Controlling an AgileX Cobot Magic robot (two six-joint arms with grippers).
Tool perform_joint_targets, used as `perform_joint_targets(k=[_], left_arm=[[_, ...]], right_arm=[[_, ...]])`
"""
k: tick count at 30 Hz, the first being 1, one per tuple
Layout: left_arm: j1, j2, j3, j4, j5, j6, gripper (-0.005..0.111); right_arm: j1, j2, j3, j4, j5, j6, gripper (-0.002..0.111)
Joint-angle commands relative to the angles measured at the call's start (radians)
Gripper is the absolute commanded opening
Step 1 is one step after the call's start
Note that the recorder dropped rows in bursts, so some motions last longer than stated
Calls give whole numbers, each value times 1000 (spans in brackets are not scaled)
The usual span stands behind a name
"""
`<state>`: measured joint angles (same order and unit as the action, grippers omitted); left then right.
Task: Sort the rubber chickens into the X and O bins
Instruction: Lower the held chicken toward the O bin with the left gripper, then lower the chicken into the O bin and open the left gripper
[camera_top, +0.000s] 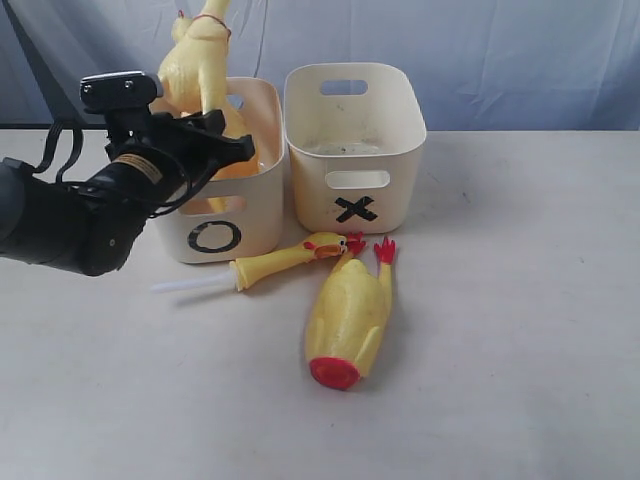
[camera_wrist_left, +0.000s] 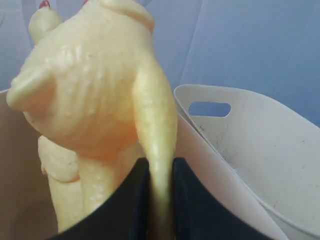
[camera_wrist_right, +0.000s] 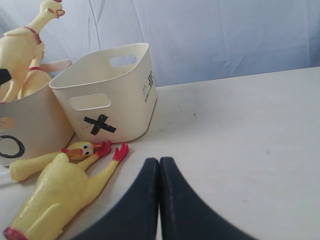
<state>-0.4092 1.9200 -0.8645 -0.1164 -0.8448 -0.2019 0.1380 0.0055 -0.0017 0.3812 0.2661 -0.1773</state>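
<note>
My left gripper (camera_top: 232, 148) (camera_wrist_left: 161, 165) is shut on a thin limb of a long yellow rubber chicken (camera_top: 193, 62) (camera_wrist_left: 95, 85), which stands upright over the O bin (camera_top: 255, 215) (camera_wrist_right: 30, 125). A second long chicken (camera_wrist_right: 31, 82) (camera_wrist_left: 65, 195) rests inside that bin. The X bin (camera_top: 400, 160) (camera_wrist_right: 131, 107) (camera_wrist_left: 260, 145) stands beside it, its inside mostly hidden. In front of the bins lie a small thin chicken (camera_top: 285, 260) (camera_wrist_right: 35, 164) and a stubby headless chicken (camera_top: 350, 312) (camera_wrist_right: 52, 197). My right gripper (camera_wrist_right: 159, 162) is shut and empty, well above the table, right of the stubby chicken.
Both bins stand side by side at the back of a pale table (camera_top: 520, 330), in front of a blue-white cloth backdrop (camera_top: 500, 50). My left arm (camera_top: 70, 220) reaches in from the left edge. A whitish tube (camera_top: 190, 285) sticks out from the small chicken's tail end.
</note>
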Motion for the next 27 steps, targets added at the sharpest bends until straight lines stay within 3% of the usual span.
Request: perform_joint_targets(k=[1, 10, 27], left_arm=[[-2, 5, -10, -6, -4, -3, 0], [-2, 82, -10, -4, 37, -82, 0], [-2, 63, -10, 51, 19, -86, 0]], right_arm=[[2, -5, 2, -1, -7, -2, -1], [2, -5, 2, -1, -7, -2, -1], [2, -5, 2, -1, -7, -2, -1]])
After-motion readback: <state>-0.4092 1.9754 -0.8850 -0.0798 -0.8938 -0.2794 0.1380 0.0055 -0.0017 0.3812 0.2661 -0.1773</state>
